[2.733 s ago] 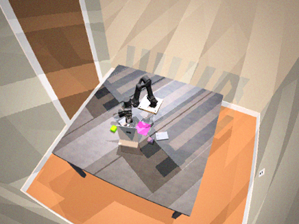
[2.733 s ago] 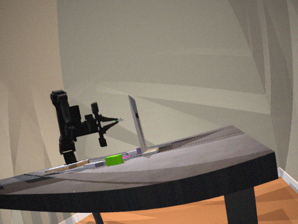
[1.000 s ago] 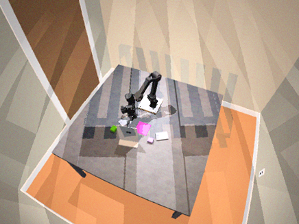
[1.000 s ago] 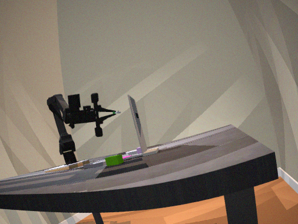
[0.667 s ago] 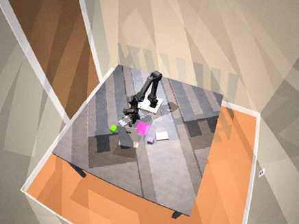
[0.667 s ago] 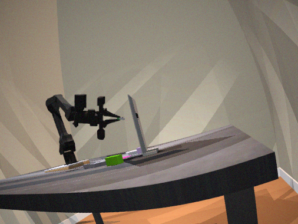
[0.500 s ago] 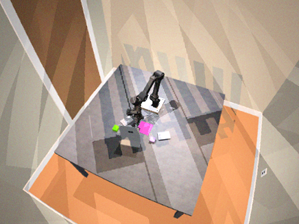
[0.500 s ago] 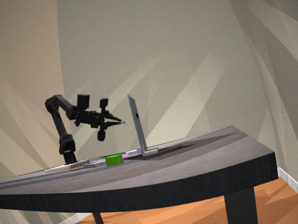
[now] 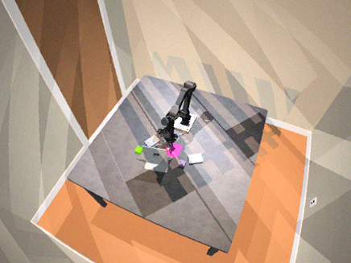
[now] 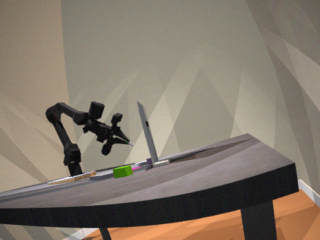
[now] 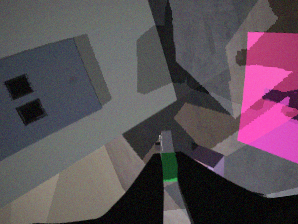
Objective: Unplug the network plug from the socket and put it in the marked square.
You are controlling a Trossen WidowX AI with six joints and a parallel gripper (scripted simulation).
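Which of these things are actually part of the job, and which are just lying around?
For the job:
- plug
- upright panel
- pink square

Apparently just lying about:
- green block
- purple block
- white slab

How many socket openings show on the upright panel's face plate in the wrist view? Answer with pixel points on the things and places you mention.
2 dark square openings: one [image 11: 19, 86] nearer the plate's far edge, the other [image 11: 31, 111] just below it in the picture. The plate runs out of frame, so more may be hidden.

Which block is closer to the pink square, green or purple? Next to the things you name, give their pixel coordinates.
The purple block [image 9: 183, 163] [image 10: 148, 161] [image 11: 210, 156]: it sits just off the pink square [image 9: 174, 150] [image 10: 136, 168] [image 11: 270, 50], while the green block [image 9: 138, 150] [image 10: 123, 172] is farther away.
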